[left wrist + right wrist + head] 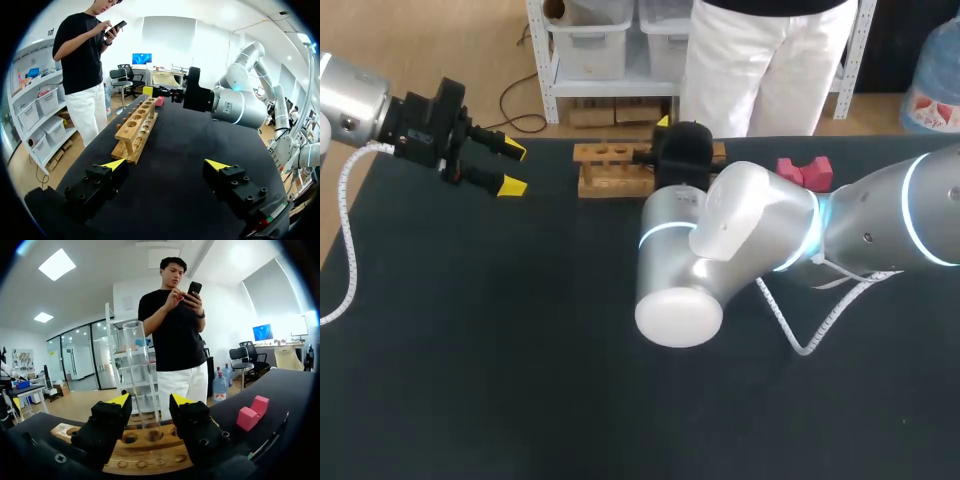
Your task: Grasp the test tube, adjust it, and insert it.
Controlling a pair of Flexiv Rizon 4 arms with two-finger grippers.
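Observation:
A clear test tube (139,375) stands upright in a hole of the wooden rack (150,452), between the fingers of my right gripper (147,402). It leans close to one finger, and a gap shows between it and the other, so the gripper is open around it. In the head view the rack (610,167) lies at the table's far middle, and the right arm's black wrist covers its right end, with one yellow fingertip (663,121) showing. My left gripper (510,168) hangs open and empty left of the rack (136,126), well apart from it.
A pink block (805,171) lies on the black table just right of the rack, also seen beside the right gripper (252,412). My right arm's large elbow (720,250) hangs over the table's middle. The table's far edge runs just behind the rack.

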